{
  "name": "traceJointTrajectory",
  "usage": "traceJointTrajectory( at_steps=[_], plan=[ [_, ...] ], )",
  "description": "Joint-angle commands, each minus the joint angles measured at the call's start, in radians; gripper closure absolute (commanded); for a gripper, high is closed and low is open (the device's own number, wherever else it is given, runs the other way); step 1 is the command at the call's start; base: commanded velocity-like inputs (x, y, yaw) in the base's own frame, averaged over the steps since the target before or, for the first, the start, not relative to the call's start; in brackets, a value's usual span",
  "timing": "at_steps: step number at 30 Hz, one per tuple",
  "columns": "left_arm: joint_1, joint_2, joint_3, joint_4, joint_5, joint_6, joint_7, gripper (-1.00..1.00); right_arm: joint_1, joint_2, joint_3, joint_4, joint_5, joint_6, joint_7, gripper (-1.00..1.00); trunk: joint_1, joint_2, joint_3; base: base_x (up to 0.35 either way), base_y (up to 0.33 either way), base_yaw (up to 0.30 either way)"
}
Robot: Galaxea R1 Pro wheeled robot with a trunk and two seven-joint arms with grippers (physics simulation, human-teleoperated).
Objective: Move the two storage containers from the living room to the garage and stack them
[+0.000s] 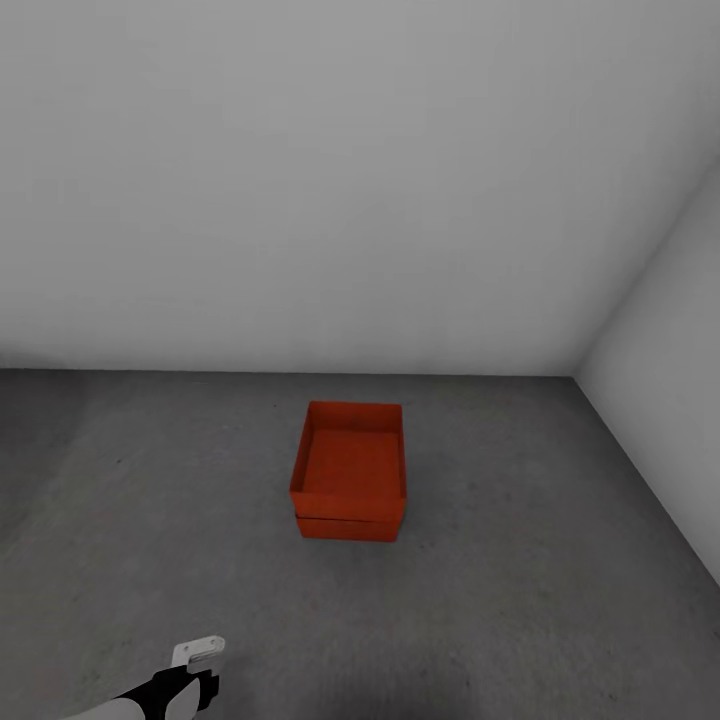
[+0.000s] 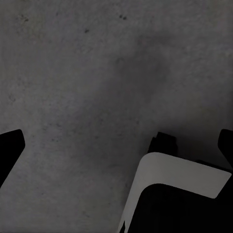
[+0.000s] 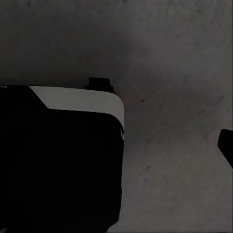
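Observation:
Two orange-red storage containers stand stacked on the dark grey concrete floor of the garage, near the back wall. The upper container is open-topped and empty. The lower container shows as a thin strip under it, their sides nearly flush. In the left wrist view my left gripper hangs open over bare floor, its dark fingertips far apart with nothing between them. My right gripper also points at the floor, with one fingertip at the picture's edge. Both grippers are well short of the stack.
A plain white-grey back wall meets a side wall in a corner at the right. The end of my left arm shows at the lower edge of the head view. My own black-and-white base sits below each wrist.

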Motion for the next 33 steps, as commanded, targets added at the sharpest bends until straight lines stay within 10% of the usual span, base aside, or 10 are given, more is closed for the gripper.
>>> traceJointTrajectory(
  at_steps=[1,16,33],
  plan=[
    [-0.001,0.000,-0.009,0.000,0.007,0.004,0.002,-1.00,0.000,0.002,0.008,0.003,-0.011,-0.010,0.001,-1.00,0.000,-0.001,-0.001,0.000,0.000,0.000],
    [-0.001,0.000,-0.009,0.000,0.007,0.004,0.002,-1.00,0.066,-0.001,0.005,0.004,-0.009,-0.045,0.146,-1.00,0.000,-0.001,0.020,0.000,0.000,0.000],
    [-0.001,0.000,-0.009,0.000,0.007,0.004,0.002,-1.00,0.067,-0.004,0.005,0.004,-0.010,-0.043,0.155,-1.00,0.000,-0.001,0.047,0.000,0.000,0.000]
  ],
)
